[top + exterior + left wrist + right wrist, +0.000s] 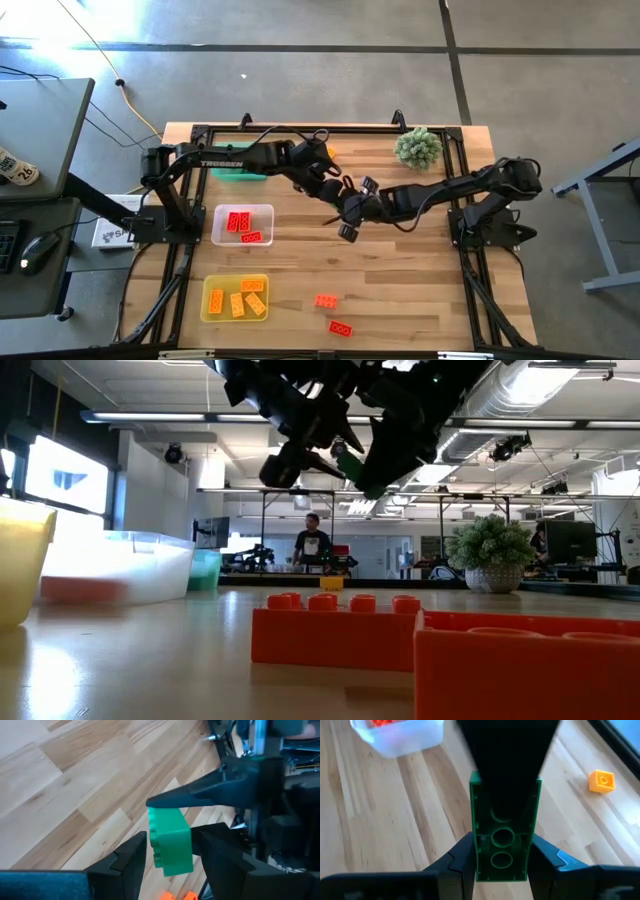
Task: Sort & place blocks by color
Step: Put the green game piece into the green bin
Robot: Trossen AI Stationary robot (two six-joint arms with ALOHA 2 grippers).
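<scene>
From above, my left gripper (335, 187) and right gripper (352, 208) meet mid-table; in my left wrist view only the right one pinches the green block (171, 840); in my right wrist view, fingers squeeze its sides; pulling apart unevenly might drop it.

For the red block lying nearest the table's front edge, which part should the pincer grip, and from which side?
Grip its two long side walls, coming straight down from above. The red block lies flat, studs down, with bare table around it; the orange block beside it sits apart.
</scene>
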